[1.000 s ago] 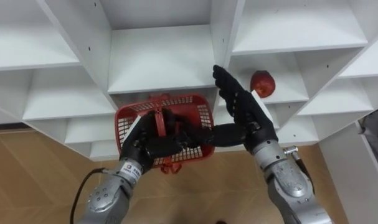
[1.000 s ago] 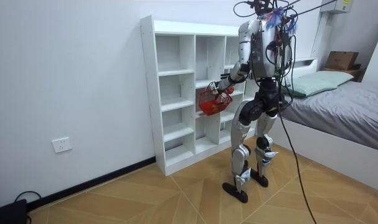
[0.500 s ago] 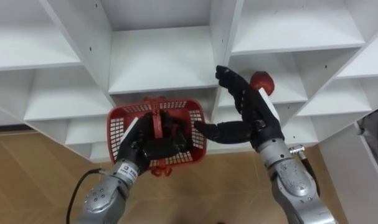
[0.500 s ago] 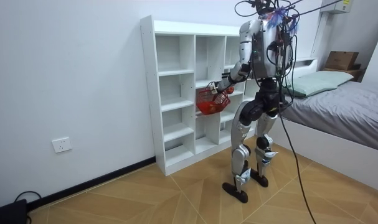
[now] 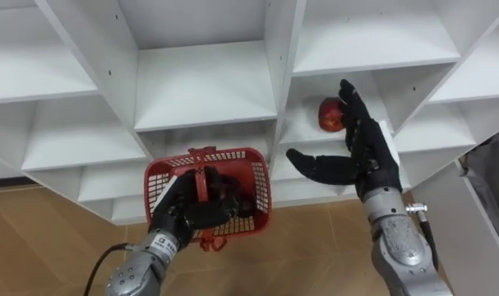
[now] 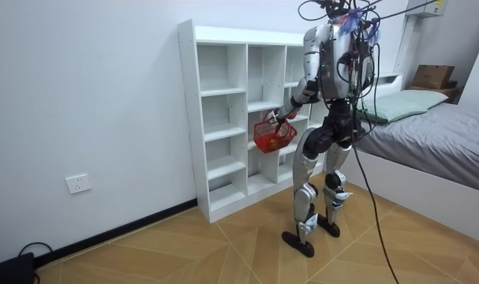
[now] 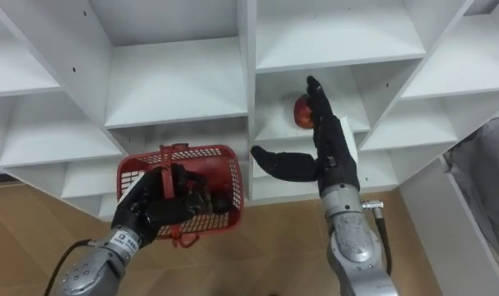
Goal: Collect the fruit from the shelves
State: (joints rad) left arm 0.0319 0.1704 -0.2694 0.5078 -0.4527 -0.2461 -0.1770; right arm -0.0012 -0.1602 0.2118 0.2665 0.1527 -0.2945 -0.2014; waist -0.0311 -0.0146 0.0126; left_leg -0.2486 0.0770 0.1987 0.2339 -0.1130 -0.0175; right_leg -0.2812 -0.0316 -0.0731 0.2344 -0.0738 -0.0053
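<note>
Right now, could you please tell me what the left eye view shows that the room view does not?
Left eye view: an apple lying in the closet, with the open right hand raised beside it. Room view: the robot standing upright, a bed at the room view's right and a wall socket at its left. Both: the closet and the red basket hanging from the left hand, which is curled round its handle.

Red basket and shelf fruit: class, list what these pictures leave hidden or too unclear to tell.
Contents of the red basket: eye views, the left robot hand round the handle and the mesh hide them.
Red fruit on the shelf: eye views, the open right robot hand covers its side; kind unclear.
Room view: red basket too small to see inside.
</note>
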